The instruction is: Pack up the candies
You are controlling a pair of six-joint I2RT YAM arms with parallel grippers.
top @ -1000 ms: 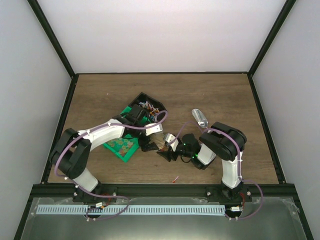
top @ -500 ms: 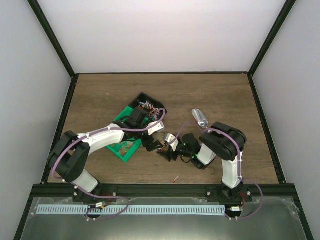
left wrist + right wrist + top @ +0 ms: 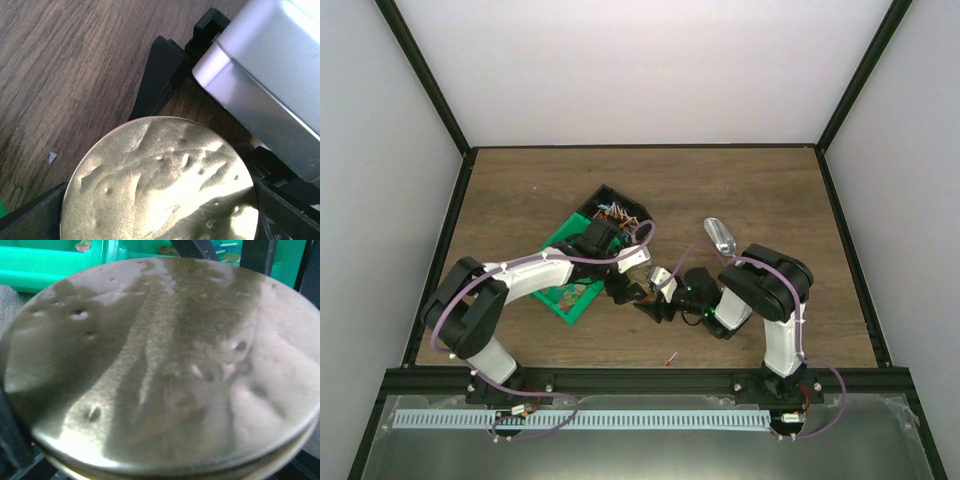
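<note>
The left gripper (image 3: 623, 289) has pushed closer to the right gripper (image 3: 652, 302), its jaws pinching the gold lid (image 3: 160, 185) by its edges. The right jaws sit beneath that lid, holding the jar. The candies (image 3: 613, 210) lie in the black box (image 3: 604, 190) farther back on the tabletop (image 3: 520, 190).

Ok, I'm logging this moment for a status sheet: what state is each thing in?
gold lid: gripped at its edge, between the left gripper's fingers
right gripper: holding the jar below the gold lid
left gripper: fingers flank the lid, grip unclear
black box: open, candies inside
metal scoop: lying unheld on table
stray candy: loose on table
</note>
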